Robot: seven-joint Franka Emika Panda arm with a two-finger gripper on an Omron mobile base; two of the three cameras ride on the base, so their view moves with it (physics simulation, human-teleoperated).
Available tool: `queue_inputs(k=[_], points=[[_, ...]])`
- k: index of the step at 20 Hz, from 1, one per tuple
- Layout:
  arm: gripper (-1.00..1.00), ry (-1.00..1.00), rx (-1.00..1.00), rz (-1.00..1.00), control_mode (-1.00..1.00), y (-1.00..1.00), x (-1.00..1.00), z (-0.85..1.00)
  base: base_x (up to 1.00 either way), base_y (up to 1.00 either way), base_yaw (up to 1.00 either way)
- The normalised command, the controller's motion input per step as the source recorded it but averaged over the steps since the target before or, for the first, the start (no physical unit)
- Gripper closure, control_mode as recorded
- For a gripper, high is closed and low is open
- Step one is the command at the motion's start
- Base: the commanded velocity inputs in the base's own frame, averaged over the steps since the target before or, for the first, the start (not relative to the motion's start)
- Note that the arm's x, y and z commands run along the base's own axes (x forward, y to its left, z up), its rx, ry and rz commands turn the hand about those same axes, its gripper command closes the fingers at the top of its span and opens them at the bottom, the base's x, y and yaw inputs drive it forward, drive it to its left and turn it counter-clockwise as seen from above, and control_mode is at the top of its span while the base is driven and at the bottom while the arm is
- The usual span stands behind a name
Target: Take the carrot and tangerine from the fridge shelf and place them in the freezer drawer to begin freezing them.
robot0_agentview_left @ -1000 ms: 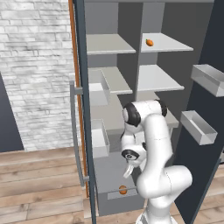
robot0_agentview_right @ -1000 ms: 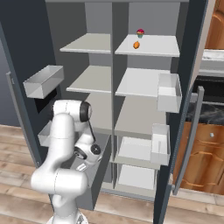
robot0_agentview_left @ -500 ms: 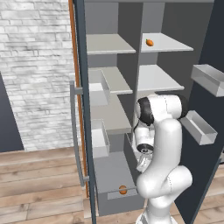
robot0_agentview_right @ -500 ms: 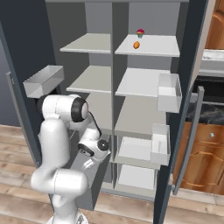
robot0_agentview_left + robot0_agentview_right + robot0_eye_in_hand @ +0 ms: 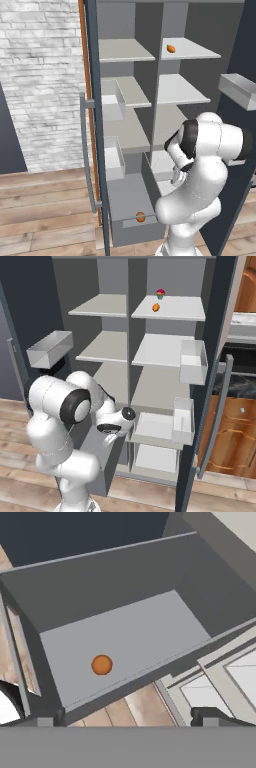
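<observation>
The carrot [image 5: 171, 48] [image 5: 156, 307] lies on the top right fridge shelf [image 5: 195, 49] [image 5: 180, 308]. Down below, the freezer drawer [image 5: 131, 231] [image 5: 125, 587] is pulled out, and the tangerine [image 5: 140, 217] [image 5: 102, 664] rests on its grey floor near the front. My gripper [image 5: 126, 718] hangs open and empty above the drawer's near edge, to the right of the tangerine in the hand view. The white arm [image 5: 205, 150] [image 5: 65, 406] bends in front of the fridge's lower half.
White door bins [image 5: 112, 106] [image 5: 192, 360] hang on one open door, and a grey bin [image 5: 241, 90] [image 5: 49, 349] on the other. A small red-topped item [image 5: 160, 293] stands behind the carrot. Wooden cabinets [image 5: 235, 426] stand to the right of the fridge.
The arm has swung right in the left base view and drawn up from over the drawer. The gripper stays open, and the tangerine and carrot have not moved.
</observation>
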Motion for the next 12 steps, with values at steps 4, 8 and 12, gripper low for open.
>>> queue_inputs(k=[4, 8, 12], points=[[-1.00, 0.00, 0.00, 0.07, -1.00, -0.18, -0.01, 0.99, 0.00, 0.00, 0.00], [-1.00, 0.00, 0.01, 0.00, -1.00, 0.00, -0.15, 0.99, 0.00, 0.00, 0.00], [-1.00, 0.00, 0.02, -0.12, -1.00, 0.00, -0.42, 0.75, 0.00, 0.00, 0.00]])
